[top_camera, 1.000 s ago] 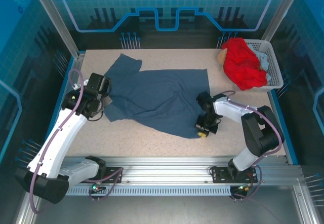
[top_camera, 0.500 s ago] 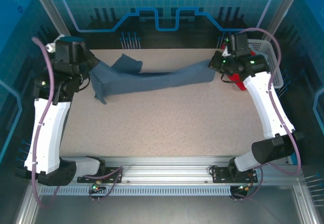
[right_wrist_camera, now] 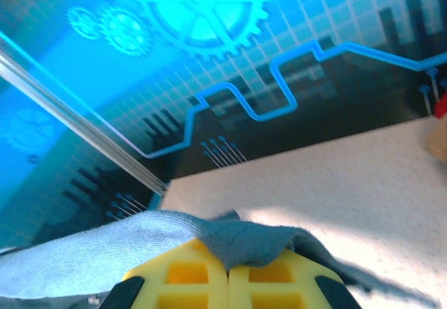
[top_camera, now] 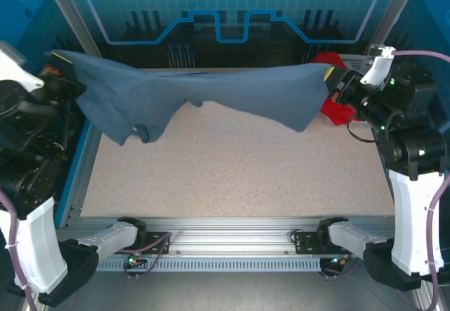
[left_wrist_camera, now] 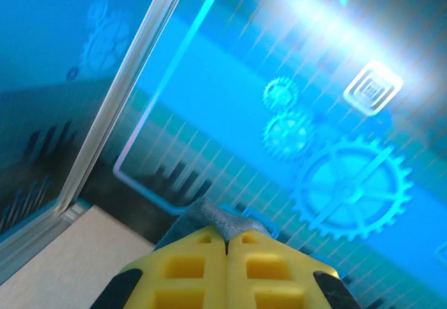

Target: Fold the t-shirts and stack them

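The slate-blue t-shirt (top_camera: 204,93) hangs stretched in the air across the back of the table, held at both ends. My left gripper (top_camera: 62,63) is high at the far left, shut on one corner of the blue cloth (left_wrist_camera: 209,214). My right gripper (top_camera: 332,77) is raised at the far right, shut on the other edge of the blue shirt (right_wrist_camera: 244,239). A loose part of the shirt droops at the left and another at the right. The red t-shirt (top_camera: 337,110) lies in the basket behind the right gripper, mostly hidden by it.
The white perforated basket (top_camera: 358,61) stands at the back right corner. The speckled tabletop (top_camera: 232,163) lies bare below the hanging shirt. Metal frame posts (top_camera: 70,15) rise at the back corners, close to both raised arms.
Both arms have lifted the blue shirt off the table, up and apart, until it hangs stretched between them. One second ago part of it still lay on the table.
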